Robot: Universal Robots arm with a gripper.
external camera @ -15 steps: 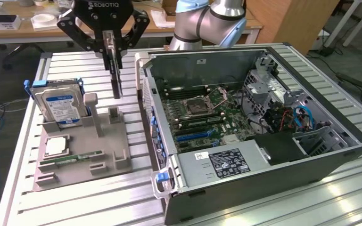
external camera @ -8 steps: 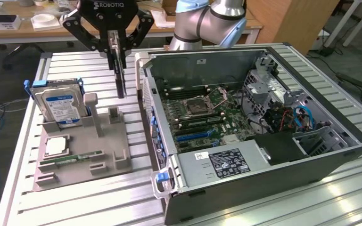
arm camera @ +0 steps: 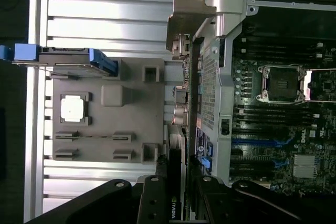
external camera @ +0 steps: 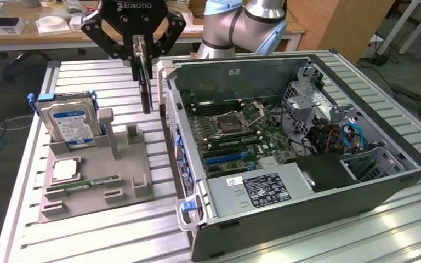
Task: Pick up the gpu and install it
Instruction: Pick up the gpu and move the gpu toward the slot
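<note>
Gripper [external camera: 143,55], upper left of centre in the exterior view, is clamped on the top edge of the gpu [external camera: 146,90]. The card hangs upright and edge-on above the table [external camera: 108,235], between the grey tray [external camera: 152,183] on the exterior view's left and the open case [external camera: 386,183] on its right. A hard drive [external camera: 68,123] stands on the tray.

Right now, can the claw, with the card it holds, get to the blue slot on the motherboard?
Probably yes. The case lies open on top and nothing stands over the blue slot; the claw, shut on the gpu, hangs just outside the case.
</note>
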